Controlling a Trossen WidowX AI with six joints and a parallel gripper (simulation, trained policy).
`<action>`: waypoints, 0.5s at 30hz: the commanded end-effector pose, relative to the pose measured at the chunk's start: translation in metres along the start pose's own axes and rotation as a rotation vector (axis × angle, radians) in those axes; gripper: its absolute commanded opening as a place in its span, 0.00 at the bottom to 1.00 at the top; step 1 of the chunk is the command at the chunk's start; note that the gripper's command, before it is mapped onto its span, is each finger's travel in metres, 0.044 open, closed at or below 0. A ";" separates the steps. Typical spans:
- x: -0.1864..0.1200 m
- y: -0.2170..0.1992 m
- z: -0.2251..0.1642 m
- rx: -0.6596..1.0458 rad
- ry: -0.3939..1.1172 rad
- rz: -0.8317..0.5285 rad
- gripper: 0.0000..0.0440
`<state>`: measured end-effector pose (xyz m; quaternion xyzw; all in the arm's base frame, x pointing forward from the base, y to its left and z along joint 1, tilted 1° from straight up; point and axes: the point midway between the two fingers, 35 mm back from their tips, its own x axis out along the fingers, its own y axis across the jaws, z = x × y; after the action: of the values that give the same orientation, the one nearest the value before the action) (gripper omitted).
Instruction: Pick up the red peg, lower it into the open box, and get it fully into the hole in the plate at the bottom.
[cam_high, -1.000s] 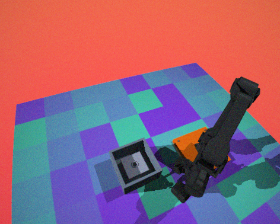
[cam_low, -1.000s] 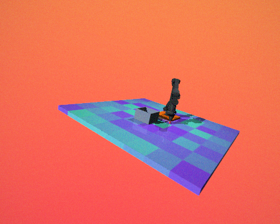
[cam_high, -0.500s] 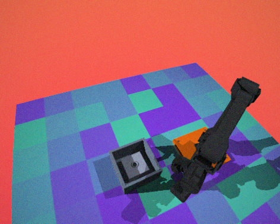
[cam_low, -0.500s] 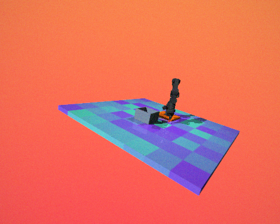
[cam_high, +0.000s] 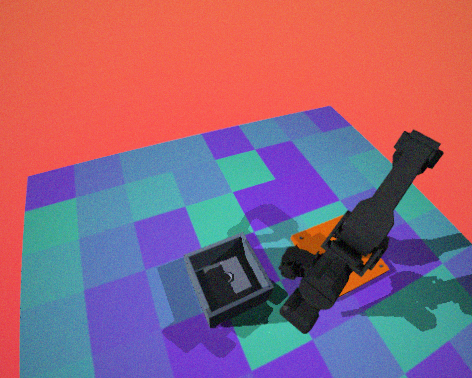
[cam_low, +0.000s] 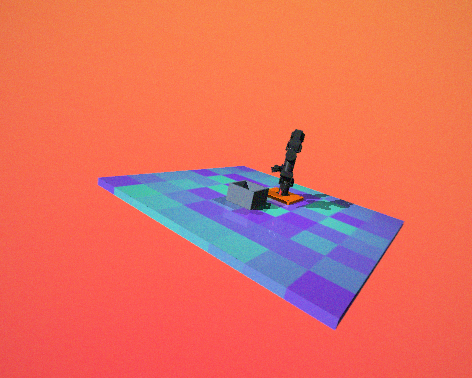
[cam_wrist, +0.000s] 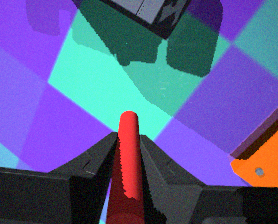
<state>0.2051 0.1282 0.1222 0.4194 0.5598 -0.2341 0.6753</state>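
"What's that on the chequered board?"
"A black arm, near an open grey box."
"And its claw?"
"Closed around the red peg, outside the box."
"Beneath the arm?"
"An orange plate."

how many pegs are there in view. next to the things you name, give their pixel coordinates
1: a red peg (cam_wrist: 129, 150), held between the closed fingers of the gripper (cam_wrist: 128, 139), outside the open box (cam_high: 198, 290) (cam_low: 241, 196) (cam_wrist: 145, 19). Any others hidden behind the arm or the box walls could not be seen.
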 end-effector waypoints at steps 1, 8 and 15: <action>-0.012 0.010 0.013 -0.009 -0.034 0.023 0.00; -0.020 0.021 0.045 0.004 -0.088 0.038 0.00; -0.022 0.029 0.074 0.030 -0.132 0.043 0.00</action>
<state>0.2546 0.0864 0.1508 0.4240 0.5098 -0.2503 0.7055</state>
